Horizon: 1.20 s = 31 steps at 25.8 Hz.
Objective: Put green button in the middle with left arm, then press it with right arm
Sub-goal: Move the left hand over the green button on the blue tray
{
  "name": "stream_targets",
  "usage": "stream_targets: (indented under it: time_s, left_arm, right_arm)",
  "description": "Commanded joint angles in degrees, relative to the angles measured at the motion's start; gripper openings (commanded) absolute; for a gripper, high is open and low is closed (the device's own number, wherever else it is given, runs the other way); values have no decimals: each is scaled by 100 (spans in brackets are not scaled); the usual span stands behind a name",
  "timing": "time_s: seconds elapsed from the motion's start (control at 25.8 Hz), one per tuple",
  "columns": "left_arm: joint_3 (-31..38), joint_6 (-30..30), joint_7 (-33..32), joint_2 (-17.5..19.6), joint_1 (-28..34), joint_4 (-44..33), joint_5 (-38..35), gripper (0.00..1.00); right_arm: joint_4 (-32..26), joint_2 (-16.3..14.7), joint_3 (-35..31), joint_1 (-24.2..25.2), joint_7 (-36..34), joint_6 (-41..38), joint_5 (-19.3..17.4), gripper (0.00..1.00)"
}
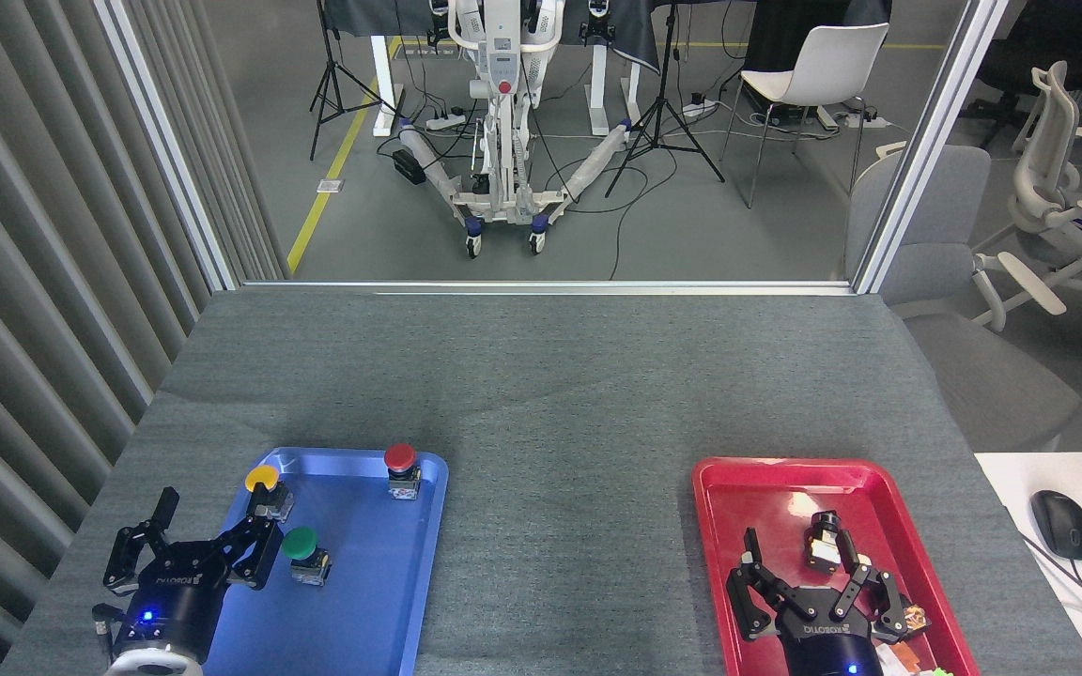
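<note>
Round dark-green capped push-button (pixel 304 554) sits in blue plastic tray (pixel 381 601), near its left edge. Our left gripper (pixel 208 545) fingers spread, just beside it. Our right gripper (pixel 809 573) fingers spread over red plastic tray (pixel 738 507).

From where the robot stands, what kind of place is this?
Probably a robotics lab or test room: a grey cloth-covered table holding trays of push-buttons, camera tripods and cables on the floor behind, and office chairs at the side.

Grey floor (pixel 691 225) with a yellow line (pixel 330 174), ribbed grey wall (pixel 43 244) at left, white chair (pixel 818 70) beyond.
</note>
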Motion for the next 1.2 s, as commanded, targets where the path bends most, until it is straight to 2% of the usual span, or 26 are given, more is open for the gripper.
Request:
stream_targets:
  time_s: [0.0,0.15,0.39,1.16]
  left_arm:
    - [128,69,15,6,128,-24,-1,99]
    - [286,69,472,-3,383,-411,69,99]
    - [286,60,490,6,611,-525,17,99]
    - [286,-89,305,15,515,-481,69,99]
  right_arm:
    - [1,4,-53,13,-12,-17,0,100]
    - [1,-5,-70,13,-12,-17,0,100]
    - [1,4,-79,13,-12,-17,-9,100]
    - [54,-5,-97,57,-12,-17,-18,100]
